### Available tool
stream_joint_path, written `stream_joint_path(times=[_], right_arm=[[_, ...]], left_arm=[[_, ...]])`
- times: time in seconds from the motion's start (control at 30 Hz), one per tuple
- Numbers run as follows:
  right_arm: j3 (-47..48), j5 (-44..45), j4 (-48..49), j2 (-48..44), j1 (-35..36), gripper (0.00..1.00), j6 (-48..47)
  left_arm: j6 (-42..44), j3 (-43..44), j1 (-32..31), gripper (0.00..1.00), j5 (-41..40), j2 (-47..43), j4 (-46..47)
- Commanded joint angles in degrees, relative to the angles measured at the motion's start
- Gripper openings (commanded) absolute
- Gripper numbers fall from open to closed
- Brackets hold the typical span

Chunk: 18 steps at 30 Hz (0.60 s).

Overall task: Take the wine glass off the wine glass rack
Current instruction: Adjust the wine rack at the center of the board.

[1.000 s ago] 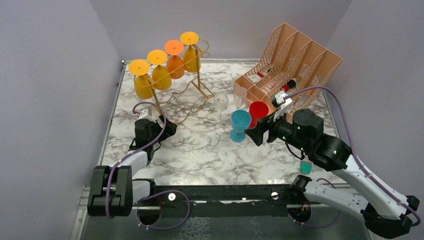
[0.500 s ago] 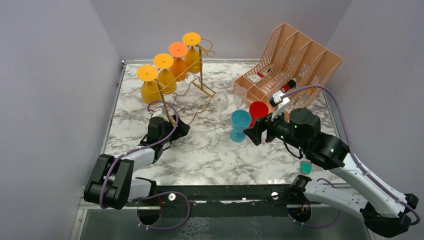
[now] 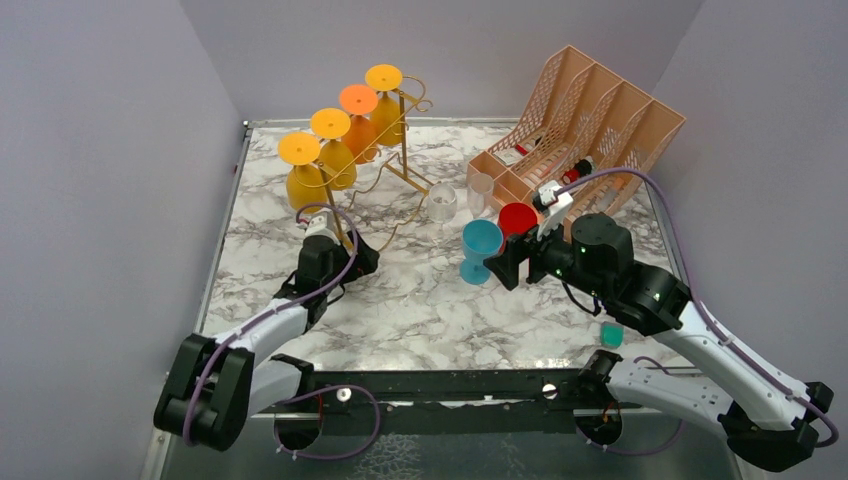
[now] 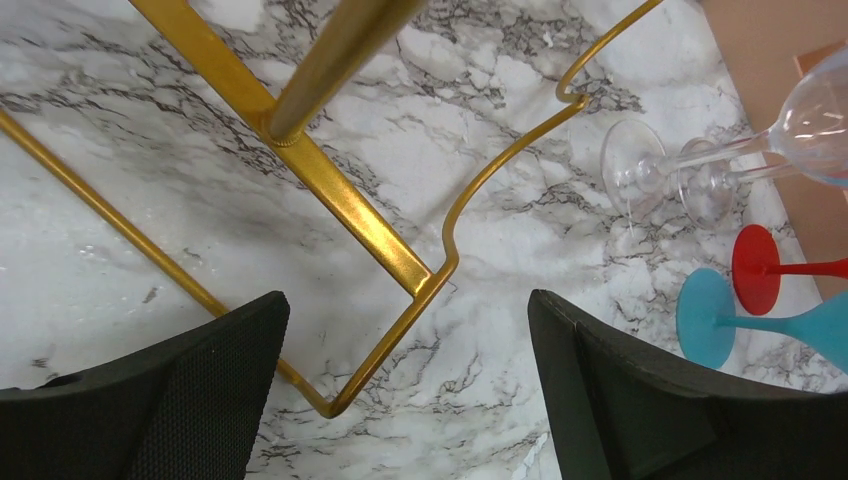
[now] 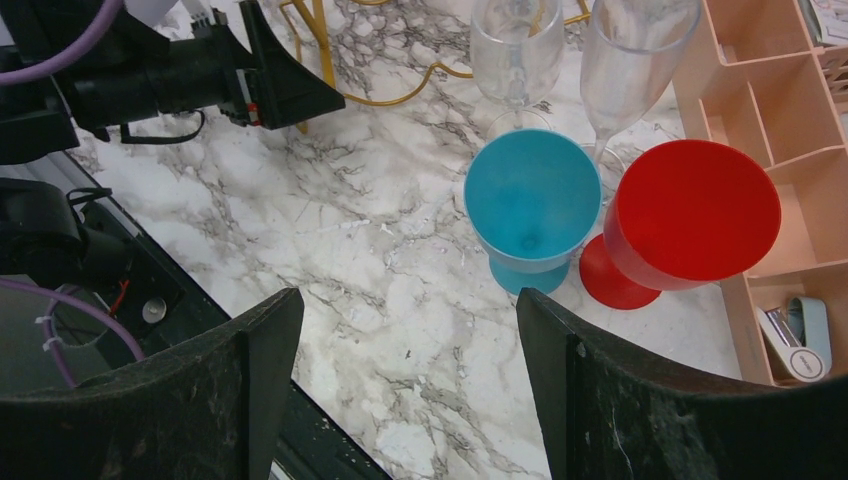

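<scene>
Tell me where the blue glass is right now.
In the top view the blue glass stands upright on the table, right of centre, beside the red glass on its right and well below the open right gripper.

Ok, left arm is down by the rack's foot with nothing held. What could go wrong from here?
1. The left end effector sits open and low over the rack foot wire, well below the four hung glasses; pushing on here could shove or tip the rack and spill them.
2. The right end effector is open well above the level of the blue glass and red glass; a drift down and forward could knock them into the clear glasses behind.
</scene>
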Motion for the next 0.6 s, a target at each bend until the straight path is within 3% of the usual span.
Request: stream_joint_path(times=[0.0, 0.23, 0.4, 0.57], right_arm=[[1.4, 0.7, 1.1, 1.2, -0.3, 0.81, 1.4], [1.1, 4.0, 1.8, 2.3, -0.3, 0.82, 1.2], [0.8, 4.9, 2.6, 2.9, -0.3, 0.82, 1.3], [0.1, 5.7, 3.8, 3.4, -0.3, 0.82, 2.1]], left_arm=[[3.7, 0.2, -0.2, 0.96, -5.3, -7.7, -7.9], [2.0, 1.2, -0.1, 0.96, -9.9, -20.9, -24.0], [-3.8, 4.8, -0.2, 0.89, -11.2, -32.2, -39.5], [-9.0, 13.6, -0.6, 0.84, -15.6, -39.1, -48.0]])
